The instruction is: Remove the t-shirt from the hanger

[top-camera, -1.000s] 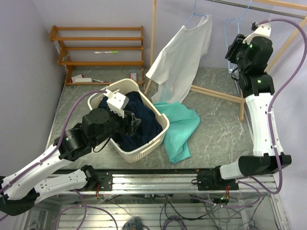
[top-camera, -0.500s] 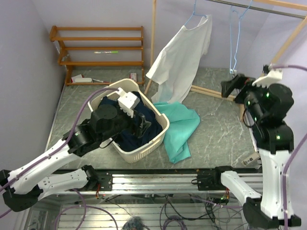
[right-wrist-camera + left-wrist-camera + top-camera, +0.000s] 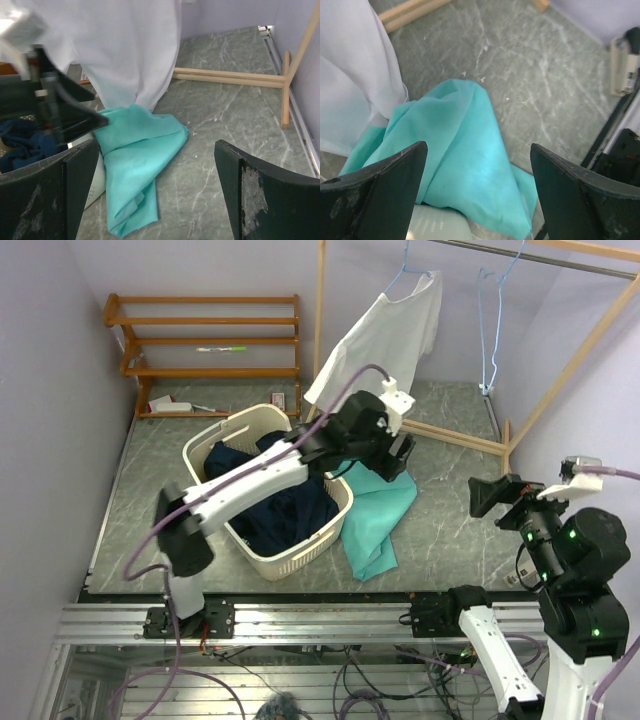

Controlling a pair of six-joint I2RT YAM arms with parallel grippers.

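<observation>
A white t-shirt (image 3: 380,355) hangs on a blue hanger (image 3: 408,265) from the rail at the back, its hem close above the floor. It also fills the left of the left wrist view, white t-shirt (image 3: 355,75), and the top of the right wrist view, white t-shirt (image 3: 130,45). My left gripper (image 3: 397,457) is stretched out low beside the shirt's hem, over a teal cloth (image 3: 465,150). It is open (image 3: 477,150) and holds nothing. My right gripper (image 3: 492,496) hovers open (image 3: 156,145) and empty at the right, pointing toward the shirt.
A white laundry basket (image 3: 290,555) holds dark blue clothes (image 3: 300,505). The teal cloth (image 3: 375,520) lies on the floor beside it. An empty blue hanger (image 3: 490,335) hangs on the rail. The wooden rack's foot bar (image 3: 450,435) crosses the floor. A wooden shelf (image 3: 205,340) stands at the back left.
My left arm swung from the basket rightward to the teal cloth below the shirt. My right arm came down from the empty hanger to the near right. Both grippers opened wider.
</observation>
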